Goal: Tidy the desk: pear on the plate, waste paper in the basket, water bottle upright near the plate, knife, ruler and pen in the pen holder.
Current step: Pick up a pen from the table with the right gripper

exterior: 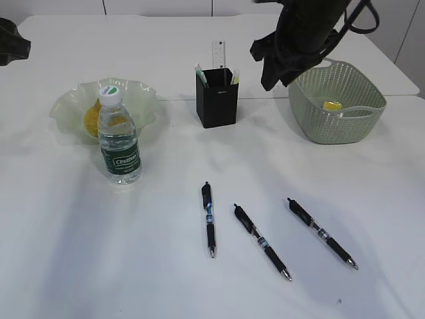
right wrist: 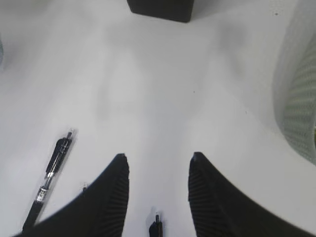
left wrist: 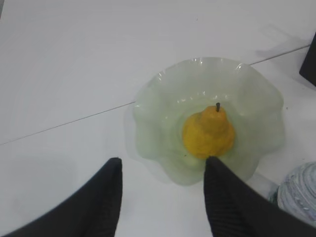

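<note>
The pear lies in the pale green plate. In front of the plate the water bottle stands upright. The black pen holder holds the ruler and two short pale items; I cannot tell which is the knife. Three black pens lie on the desk. A yellow waste paper scrap sits in the basket. My left gripper hangs open and empty above the plate's near rim. My right gripper is open and empty, high over the desk, with a pen tip below it.
The right arm hangs between pen holder and basket. A dark part of the left arm shows at the far left edge. A seam crosses the desk behind the plate. The basket wall is on the right of the right wrist view.
</note>
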`<act>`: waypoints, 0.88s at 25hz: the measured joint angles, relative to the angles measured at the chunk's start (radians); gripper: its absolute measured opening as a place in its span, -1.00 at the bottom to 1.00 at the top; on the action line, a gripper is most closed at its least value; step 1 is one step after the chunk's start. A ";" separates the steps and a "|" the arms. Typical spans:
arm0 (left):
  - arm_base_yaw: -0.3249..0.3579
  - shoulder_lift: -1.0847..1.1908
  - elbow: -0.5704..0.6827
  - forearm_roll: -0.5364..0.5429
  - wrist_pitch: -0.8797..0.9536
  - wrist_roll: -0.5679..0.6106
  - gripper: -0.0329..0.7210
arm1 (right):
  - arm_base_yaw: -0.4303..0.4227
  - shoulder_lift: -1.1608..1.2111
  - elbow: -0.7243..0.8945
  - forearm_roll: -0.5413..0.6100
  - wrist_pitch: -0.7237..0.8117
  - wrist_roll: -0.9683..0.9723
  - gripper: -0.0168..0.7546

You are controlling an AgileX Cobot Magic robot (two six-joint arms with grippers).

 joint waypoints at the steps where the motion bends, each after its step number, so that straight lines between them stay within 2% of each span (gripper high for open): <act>1: 0.000 0.000 0.000 0.000 0.000 0.000 0.09 | 0.002 -0.012 0.021 0.000 0.000 0.002 -0.17; 22: 0.000 0.000 0.000 -0.006 0.000 0.000 0.09 | 0.002 -0.164 0.426 -0.052 -0.008 0.004 -0.17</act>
